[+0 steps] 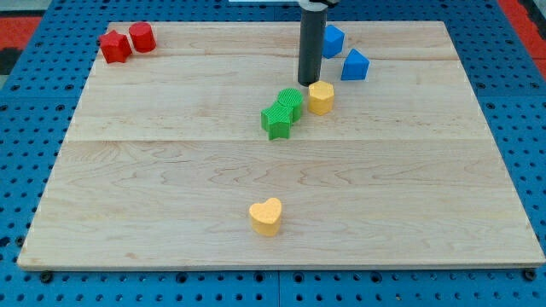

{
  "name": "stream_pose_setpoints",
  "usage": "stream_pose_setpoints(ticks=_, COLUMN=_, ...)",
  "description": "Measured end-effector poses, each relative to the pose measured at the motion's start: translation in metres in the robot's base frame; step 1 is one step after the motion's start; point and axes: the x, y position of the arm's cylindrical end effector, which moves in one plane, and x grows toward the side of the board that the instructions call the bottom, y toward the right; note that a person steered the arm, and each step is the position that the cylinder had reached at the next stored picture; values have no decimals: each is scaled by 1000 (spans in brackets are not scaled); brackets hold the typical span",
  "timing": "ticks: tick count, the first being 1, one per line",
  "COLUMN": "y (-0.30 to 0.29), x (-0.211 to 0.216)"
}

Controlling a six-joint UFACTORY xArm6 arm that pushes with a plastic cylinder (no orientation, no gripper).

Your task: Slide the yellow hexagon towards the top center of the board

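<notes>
The yellow hexagon (pixel 321 97) sits a little above the board's middle, right of centre. My tip (pixel 308 83) stands just above and to the left of it, very close or touching. A green cylinder (pixel 290 101) lies just left of the hexagon, with a green star (pixel 277 121) touching the cylinder at its lower left.
A blue block (pixel 333 40) and a blue pointed block (pixel 355 65) lie at the view's top, right of the rod. A red star (pixel 113 46) and red cylinder (pixel 142 37) sit at the top left corner. A yellow heart (pixel 266 216) lies near the bottom centre. The wooden board (pixel 171 170) is ringed by blue pegboard.
</notes>
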Motion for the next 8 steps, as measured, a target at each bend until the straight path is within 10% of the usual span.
stream_pose_setpoints(ticks=3, y=94, x=-2)
stream_pose_setpoints(ticks=5, y=12, x=66)
stream_pose_setpoints(ticks=8, y=-52, x=-21)
